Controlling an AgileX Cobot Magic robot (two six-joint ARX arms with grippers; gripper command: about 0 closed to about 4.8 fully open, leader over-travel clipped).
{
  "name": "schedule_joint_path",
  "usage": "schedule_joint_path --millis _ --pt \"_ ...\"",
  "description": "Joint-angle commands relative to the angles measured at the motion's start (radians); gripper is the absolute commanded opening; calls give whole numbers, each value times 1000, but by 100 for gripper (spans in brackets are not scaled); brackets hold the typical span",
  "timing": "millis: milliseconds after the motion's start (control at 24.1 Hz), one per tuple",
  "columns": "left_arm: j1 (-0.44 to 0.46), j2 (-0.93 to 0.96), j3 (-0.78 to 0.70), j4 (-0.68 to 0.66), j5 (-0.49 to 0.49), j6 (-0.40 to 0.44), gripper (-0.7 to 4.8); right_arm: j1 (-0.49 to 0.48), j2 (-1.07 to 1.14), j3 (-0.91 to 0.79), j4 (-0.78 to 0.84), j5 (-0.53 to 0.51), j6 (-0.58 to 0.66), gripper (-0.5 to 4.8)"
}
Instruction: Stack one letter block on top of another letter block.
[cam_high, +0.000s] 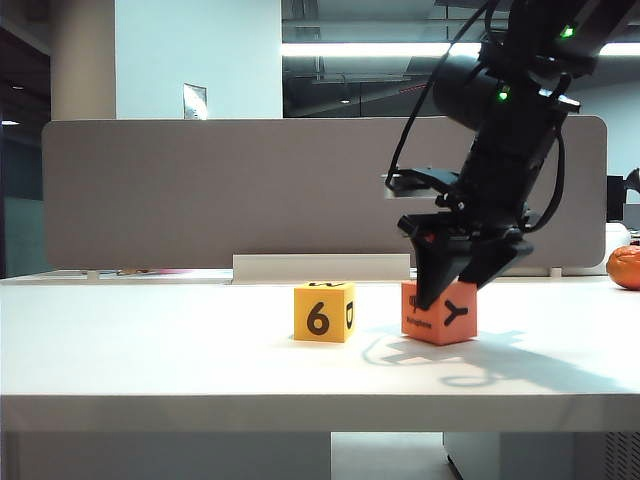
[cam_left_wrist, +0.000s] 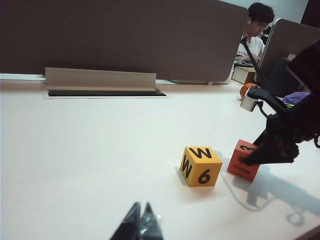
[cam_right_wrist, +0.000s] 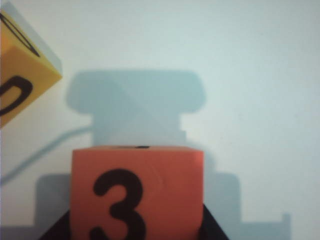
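The orange-red letter block (cam_high: 452, 318) rests on the white table (cam_high: 200, 350), showing a black "Y" in the exterior view and a "3" in the right wrist view (cam_right_wrist: 137, 190). My right gripper (cam_high: 450, 290) comes down over it, one finger pressed against each side, and is shut on it (cam_right_wrist: 136, 231). A little to its left stands the yellow letter block (cam_high: 322, 312), marked "6", apart from the other cube; it also shows in both wrist views (cam_left_wrist: 201, 166) (cam_right_wrist: 20, 80). My left gripper (cam_left_wrist: 142, 206) is shut and empty, raised over the table, well short of both blocks.
A grey partition (cam_high: 300, 190) and a white cable tray (cam_high: 320, 267) run along the table's back. An orange ball (cam_high: 625, 267) lies at the far right. A person (cam_left_wrist: 255, 30) sits beyond the partition.
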Motion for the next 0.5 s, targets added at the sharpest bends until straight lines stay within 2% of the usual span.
schedule_joint_path --millis 42,498 --pt "-1 1 2 11 3 1 -6 3 -33 14 10 2 0 236" --pt "-1 1 2 10 3 1 -6 38 -35 216 -148 2 1 237"
